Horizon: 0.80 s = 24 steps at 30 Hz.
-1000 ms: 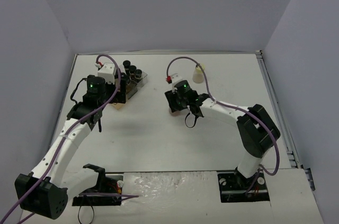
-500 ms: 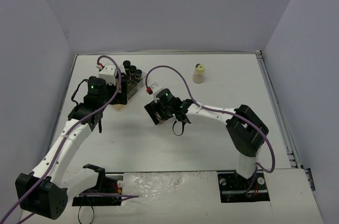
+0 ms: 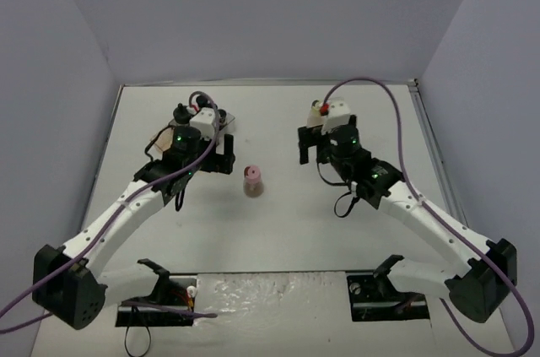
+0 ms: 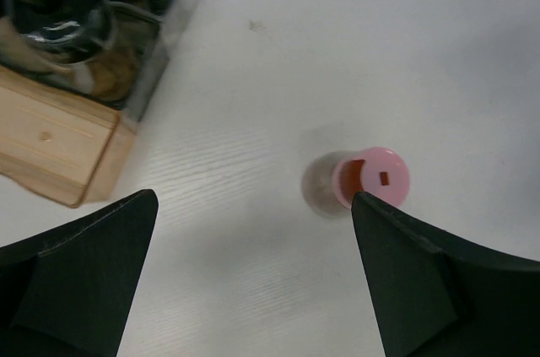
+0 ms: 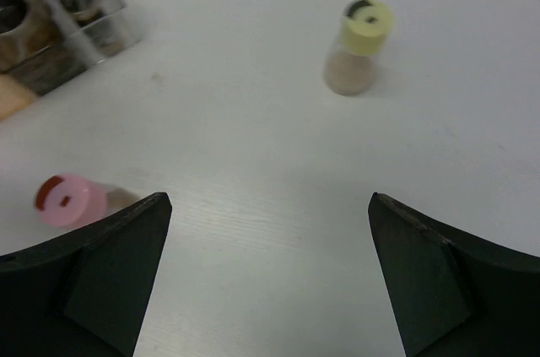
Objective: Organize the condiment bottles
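Now we hold the left gripper and right gripper spread, empty, above the worktop, where the pink-capped jar and yellow-capped jar stand loose, well apart; light, rigid, slick, we judge. Pinch each across its body.

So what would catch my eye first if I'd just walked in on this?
Probably the little pink-capped jar, standing upright and alone in the middle of the white table, with the left claw open close beside it. After that, the yellow-capped jar further back, ahead of the open right claw. Then the clear tray holding black-capped jars at the back left.
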Available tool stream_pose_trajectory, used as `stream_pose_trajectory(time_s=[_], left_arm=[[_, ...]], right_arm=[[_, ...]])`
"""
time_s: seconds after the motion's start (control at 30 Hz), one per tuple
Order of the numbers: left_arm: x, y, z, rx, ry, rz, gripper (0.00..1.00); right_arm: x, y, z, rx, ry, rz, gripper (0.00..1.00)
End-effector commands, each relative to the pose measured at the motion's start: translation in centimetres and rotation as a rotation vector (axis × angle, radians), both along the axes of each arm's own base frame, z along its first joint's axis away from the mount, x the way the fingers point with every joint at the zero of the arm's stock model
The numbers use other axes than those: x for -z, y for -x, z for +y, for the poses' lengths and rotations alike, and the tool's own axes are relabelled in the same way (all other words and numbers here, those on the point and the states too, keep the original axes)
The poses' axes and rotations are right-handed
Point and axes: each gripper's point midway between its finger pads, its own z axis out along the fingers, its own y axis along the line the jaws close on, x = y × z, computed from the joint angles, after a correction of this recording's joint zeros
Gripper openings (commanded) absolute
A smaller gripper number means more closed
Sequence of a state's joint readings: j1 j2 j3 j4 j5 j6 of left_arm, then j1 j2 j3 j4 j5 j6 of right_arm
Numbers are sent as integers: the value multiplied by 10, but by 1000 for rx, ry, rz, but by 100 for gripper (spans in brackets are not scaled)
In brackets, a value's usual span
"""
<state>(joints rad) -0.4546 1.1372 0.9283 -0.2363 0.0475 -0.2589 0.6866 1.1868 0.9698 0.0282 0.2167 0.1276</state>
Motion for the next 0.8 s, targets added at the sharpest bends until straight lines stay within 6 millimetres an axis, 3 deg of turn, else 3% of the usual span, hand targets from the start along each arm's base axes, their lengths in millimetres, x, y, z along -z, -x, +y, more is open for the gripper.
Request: stream_pose_trajectory(time_s=[0.0, 0.17, 0.47, 0.6, 0.77], left_arm=[[-27, -10, -54, 37, 89, -64, 97], [2, -16, -80, 20, 23, -6, 97], [50, -19, -104, -5, -59, 103, 97], [69, -17, -106, -26, -70, 150, 91], [78, -13, -105, -40, -79, 181, 76]], right_arm=[[-8, 4, -74, 252, -64, -45, 100], [-11, 12, -99, 304, -121, -66, 100], [6, 19, -99, 294, -134, -31, 100], [9, 20, -100, 296, -128, -29, 100], [14, 22, -99, 292, -132, -17, 100]])
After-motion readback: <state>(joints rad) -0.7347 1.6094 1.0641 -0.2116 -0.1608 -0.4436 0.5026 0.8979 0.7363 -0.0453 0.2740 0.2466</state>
